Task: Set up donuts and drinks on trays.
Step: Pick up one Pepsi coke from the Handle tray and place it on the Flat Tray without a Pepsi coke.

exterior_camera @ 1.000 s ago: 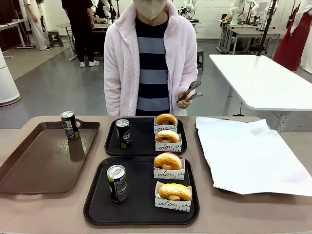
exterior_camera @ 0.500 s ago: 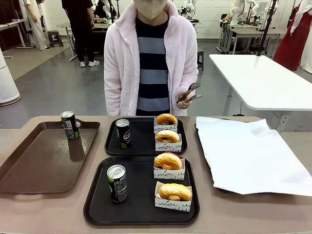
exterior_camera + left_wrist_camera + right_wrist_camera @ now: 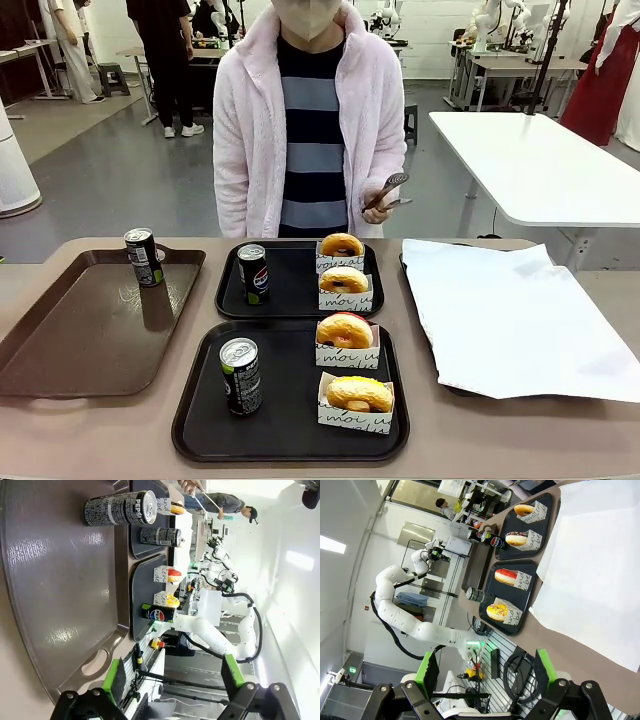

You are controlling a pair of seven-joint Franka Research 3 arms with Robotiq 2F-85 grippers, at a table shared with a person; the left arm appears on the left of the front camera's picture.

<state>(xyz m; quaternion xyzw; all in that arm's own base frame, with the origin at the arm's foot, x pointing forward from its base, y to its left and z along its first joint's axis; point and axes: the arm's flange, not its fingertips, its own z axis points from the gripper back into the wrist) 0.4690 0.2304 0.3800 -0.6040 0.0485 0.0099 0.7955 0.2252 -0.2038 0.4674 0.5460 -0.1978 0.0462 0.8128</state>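
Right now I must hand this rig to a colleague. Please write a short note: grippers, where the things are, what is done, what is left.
Left gripper: open, holding nothing, raised by the brown tray.
Right gripper: open, holding nothing, raised at the right side of the table.
Person's hand holds tongs, off the table.
Near black tray: one can, two donuts in paper holders.
Far black tray: Pepsi can, two donuts.
One spare can stands on the brown tray.
Done: both black trays look set.
Left: probably nothing, except perhaps the spare can.
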